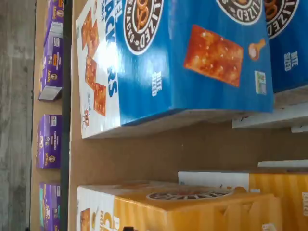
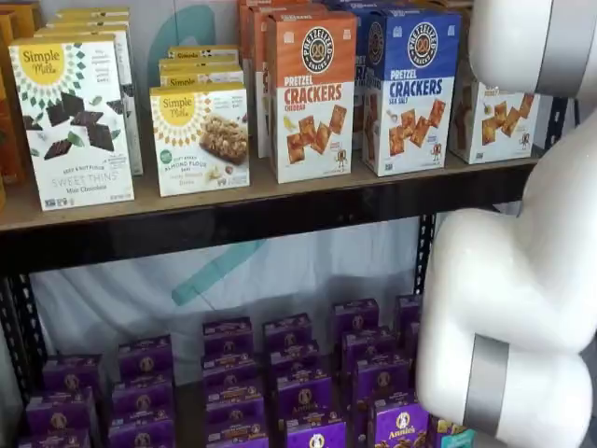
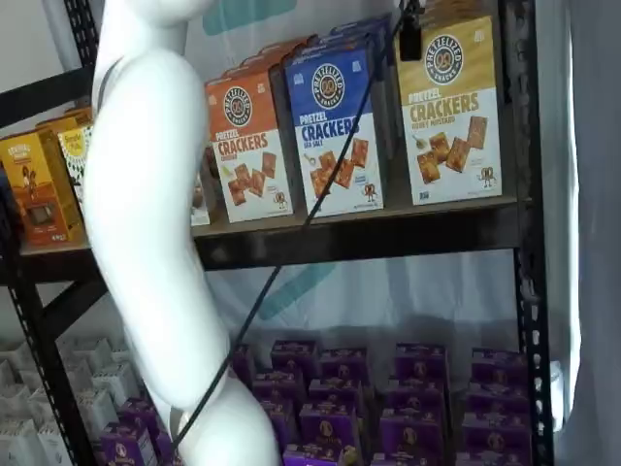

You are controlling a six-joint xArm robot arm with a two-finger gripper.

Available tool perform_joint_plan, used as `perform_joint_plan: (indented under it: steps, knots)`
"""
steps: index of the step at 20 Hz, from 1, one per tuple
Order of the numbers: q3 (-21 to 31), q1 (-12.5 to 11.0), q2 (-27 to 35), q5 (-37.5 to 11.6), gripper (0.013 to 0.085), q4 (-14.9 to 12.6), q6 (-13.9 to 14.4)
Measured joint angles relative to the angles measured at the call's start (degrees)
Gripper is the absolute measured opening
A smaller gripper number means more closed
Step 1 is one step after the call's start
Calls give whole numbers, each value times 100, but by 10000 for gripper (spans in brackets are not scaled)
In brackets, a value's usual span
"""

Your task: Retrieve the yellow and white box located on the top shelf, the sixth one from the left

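Note:
The yellow and white box (image 3: 448,112) stands at the right end of the top shelf (image 3: 369,238), next to the blue Pretzel Crackers box (image 3: 335,126). In a shelf view only its white lower front (image 2: 494,121) shows, behind the white arm (image 2: 522,280). The wrist view shows its yellow top and side (image 1: 192,207), with a bare strip of shelf board (image 1: 168,149) between it and the blue box (image 1: 192,57). My gripper (image 3: 409,34) shows only as a black finger with a cable at the view's top edge, just left of the yellow box's upper front. No gap or grip can be made out.
An orange Pretzel Crackers box (image 2: 312,98) and white Simple Mills boxes (image 2: 201,135) stand further left on the top shelf. Purple boxes (image 2: 298,392) fill the lower level. A black upright (image 3: 529,243) stands right of the yellow box.

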Motion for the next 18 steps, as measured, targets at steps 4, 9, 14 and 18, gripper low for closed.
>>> perform_joint_plan:
  steps: [4, 9, 14, 18]
  knots:
    - [-143, 125, 115, 17, 850, -209, 54]
    - [-451, 256, 322, 272, 850, -482, 155]
    - [-595, 366, 429, 363, 850, -697, 206]
    - [-669, 444, 488, 432, 850, -905, 222]
